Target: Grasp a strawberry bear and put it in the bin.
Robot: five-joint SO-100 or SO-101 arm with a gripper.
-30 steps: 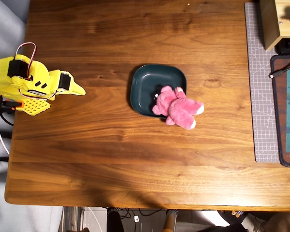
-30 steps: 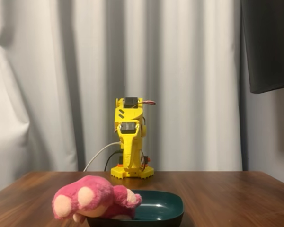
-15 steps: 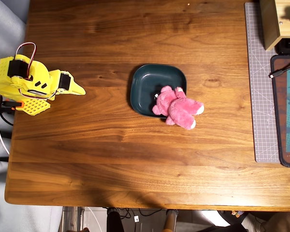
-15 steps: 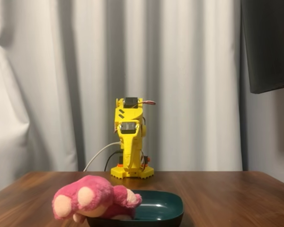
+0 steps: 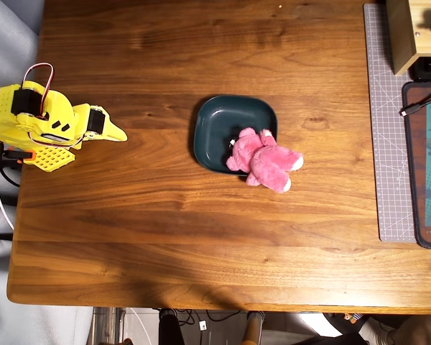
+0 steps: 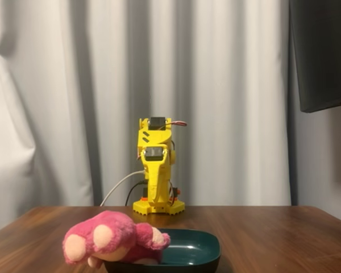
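Holding only the front part of the strawberry bear (image 5: pixel 264 159), the bin (image 5: pixel 223 126), a glossy dark teal rounded-square dish, sits mid-surface (image 5: pixel 165 215); the bear lies draped over its rim, head inside and hind end outside. Bear: fluffy pink plush with paler paw pads, which the fixed view (image 6: pixel 111 236) shows facing the camera. End effector (image 5: pixel 117 134): folded at the yellow arm, well apart from the bin, fingers together in the overhead view, empty.
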